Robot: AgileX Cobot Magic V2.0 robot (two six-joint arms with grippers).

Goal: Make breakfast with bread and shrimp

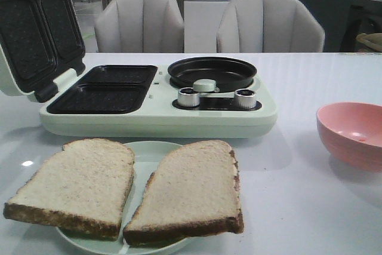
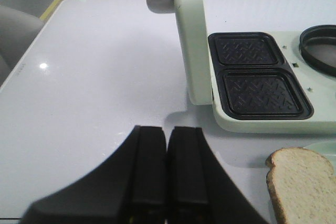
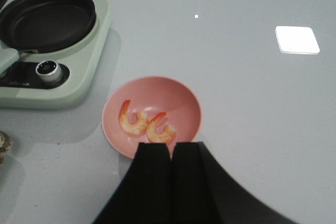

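Table (image 1: 298,207): two bread slices (image 1: 77,186) (plated), two shrimp (image 3: 147,125).

A glossy white table (image 1: 298,207) carries a pale-green breakfast maker (image 1: 155,111), green plate (image 1: 143,153) and pink bowl (image 1: 352,135).

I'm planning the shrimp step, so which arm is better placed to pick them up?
The right. Its fingers hang shut on the near side of the pink bowl holding the two shrimp; the left arm's sit near the bread.
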